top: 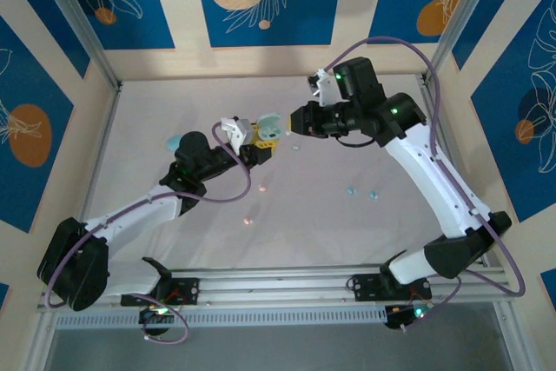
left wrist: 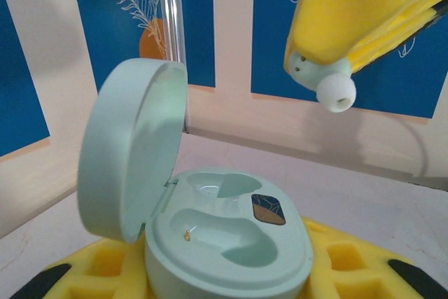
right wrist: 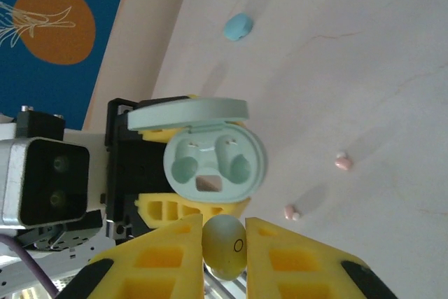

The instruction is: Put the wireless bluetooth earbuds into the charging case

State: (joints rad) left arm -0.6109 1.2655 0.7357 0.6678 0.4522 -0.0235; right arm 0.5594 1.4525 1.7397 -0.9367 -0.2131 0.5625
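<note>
Top external, risk: the left end effector [top: 263, 138] and right end effector [top: 287, 126] meet in mid-air above the surface [top: 406, 87]. Drift in either arm would likely spoil the alignment.
Top external, end effector: the left one is set narrow around the mint charging case [top: 270, 119].
Left wrist, risk: the mint earbud [left wrist: 329, 85] hangs above and to the right of the empty sockets. Released here, it would probably strike the rim and bounce off. The upright lid [left wrist: 129, 152] could be knocked shut by a sideways approach.
Left wrist, end effector: the right fingers [left wrist: 350, 12] pinch the earbud body and leave its silicone tip exposed.
Right wrist, risk: the rounded earbud may rotate or squirt out of so small a pinch, and a twisted bud would not seat.
Right wrist, end effector: the right one is closed tight on the earbud, just off the case's front edge. The left fingers clamp the case on both sides.
Right wrist, remaining parts: two pink earbuds [right wrist: 343, 162] lie loose on the surface.
</note>
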